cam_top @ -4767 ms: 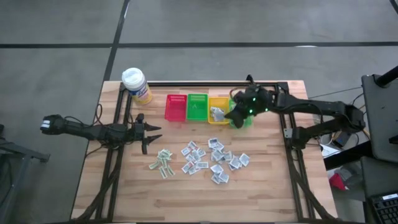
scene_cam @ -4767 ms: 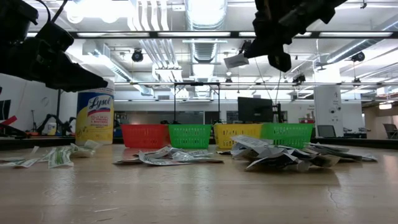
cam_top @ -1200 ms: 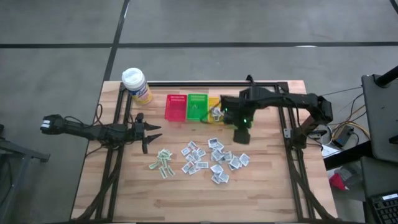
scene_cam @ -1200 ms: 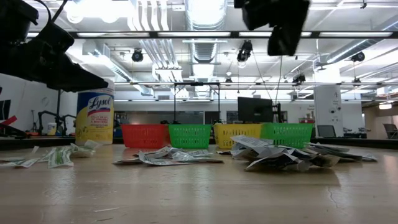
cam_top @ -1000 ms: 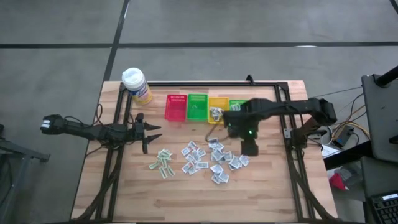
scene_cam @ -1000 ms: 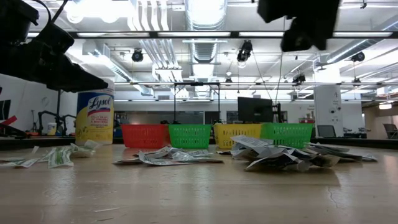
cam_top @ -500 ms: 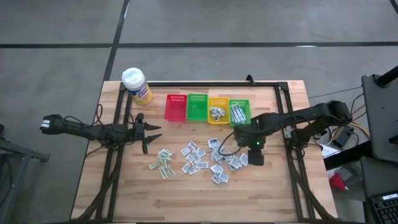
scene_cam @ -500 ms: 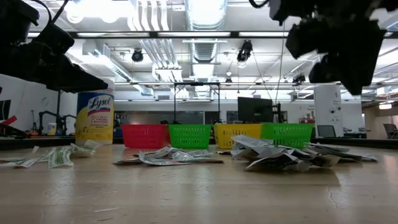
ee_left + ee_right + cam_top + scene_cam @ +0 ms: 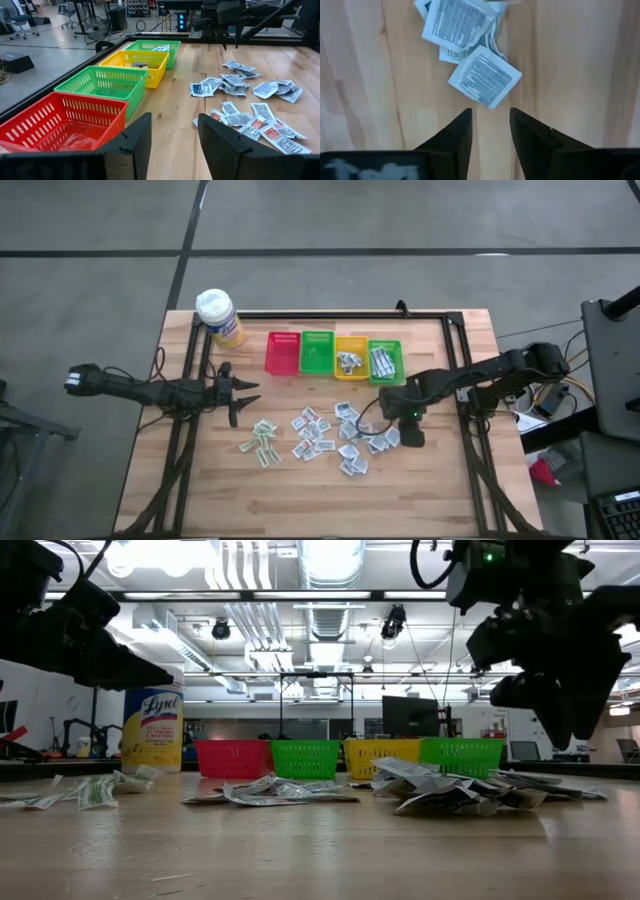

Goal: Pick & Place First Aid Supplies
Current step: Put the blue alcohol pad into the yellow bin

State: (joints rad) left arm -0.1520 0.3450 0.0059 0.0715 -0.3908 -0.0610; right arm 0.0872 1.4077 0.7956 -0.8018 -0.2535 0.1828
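Note:
The first aid supplies [image 9: 330, 430] are small white packets strewn flat across the middle of the wooden table, with a green-printed group [image 9: 260, 442] at the left. More packets lie in the yellow basket [image 9: 351, 370] and the right green basket [image 9: 399, 364]. My right gripper [image 9: 408, 436] hovers open over the right end of the pile, fingers pointing down. In the right wrist view [image 9: 490, 131] bare wood shows between its fingers, right beside a grey-printed packet [image 9: 485, 82]. My left gripper [image 9: 240, 395] waits open at the table's left, above the wood [image 9: 172, 135].
A red basket [image 9: 283, 353] and a green basket [image 9: 318, 352] stand in the same row at the back. A yellow bottle with a white cap [image 9: 220, 318] stands at the far left corner. Bare wood lies along the near edge [image 9: 330, 500].
My right gripper has come away from the row of baskets toward the table's near edge and gone down, ending above the right end of the packet pile. The packets have not moved.

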